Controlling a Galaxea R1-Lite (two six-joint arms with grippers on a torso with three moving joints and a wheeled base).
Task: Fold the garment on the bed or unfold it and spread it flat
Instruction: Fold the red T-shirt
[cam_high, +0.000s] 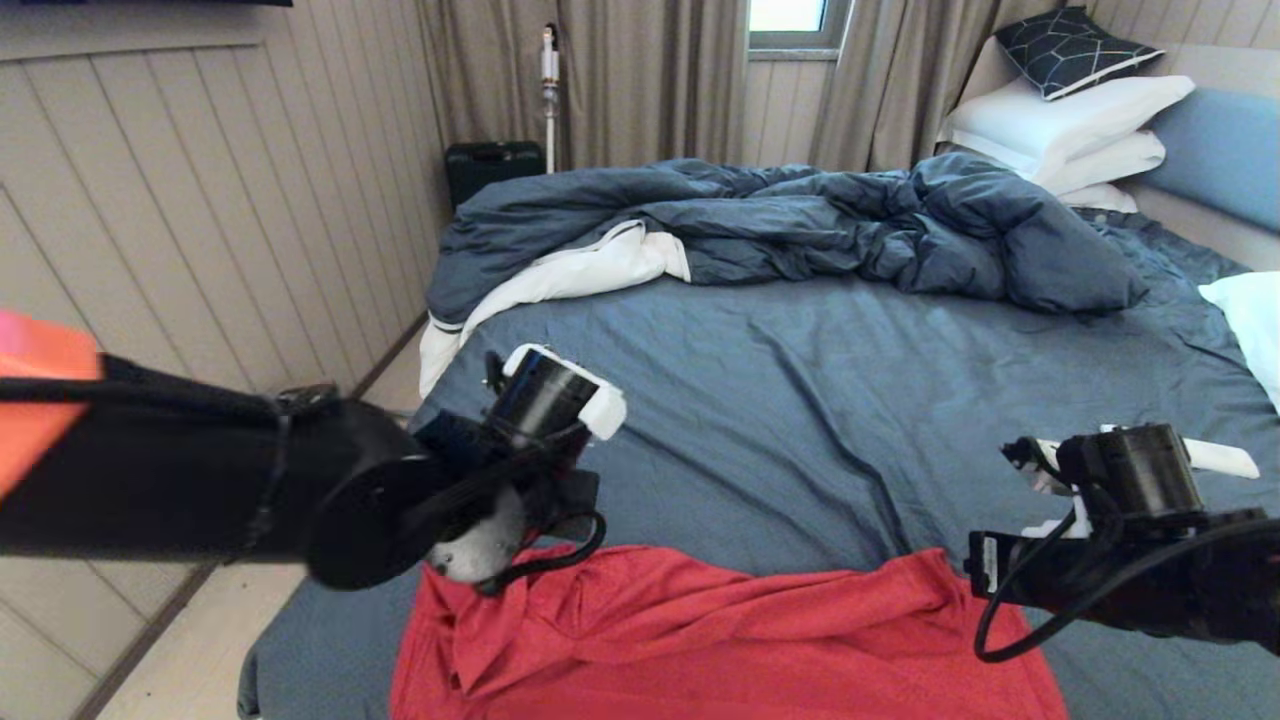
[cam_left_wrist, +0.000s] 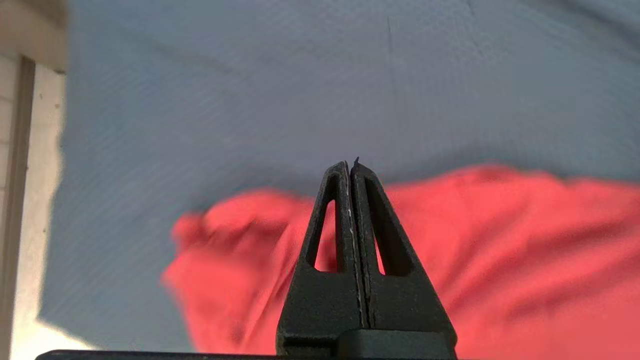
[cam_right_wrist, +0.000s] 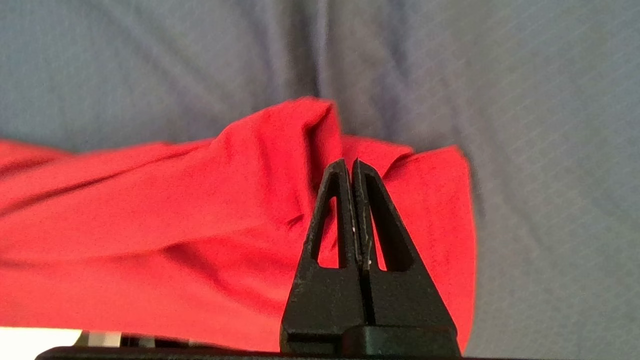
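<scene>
— Where's the shirt?

— The red shirt (cam_high: 720, 640) lies rumpled at the near edge of the bed (cam_high: 850, 400), its far hem bunched. My left gripper (cam_left_wrist: 350, 167) hovers over its left corner, fingers pressed together on nothing; my right gripper (cam_right_wrist: 350, 165) hangs over the right corner, clenched and empty too.

— Which step?

— Between grasps, I judge. Next, both must open, pinch those corners and draw them toward the far duvet (cam_high: 800, 220).
</scene>
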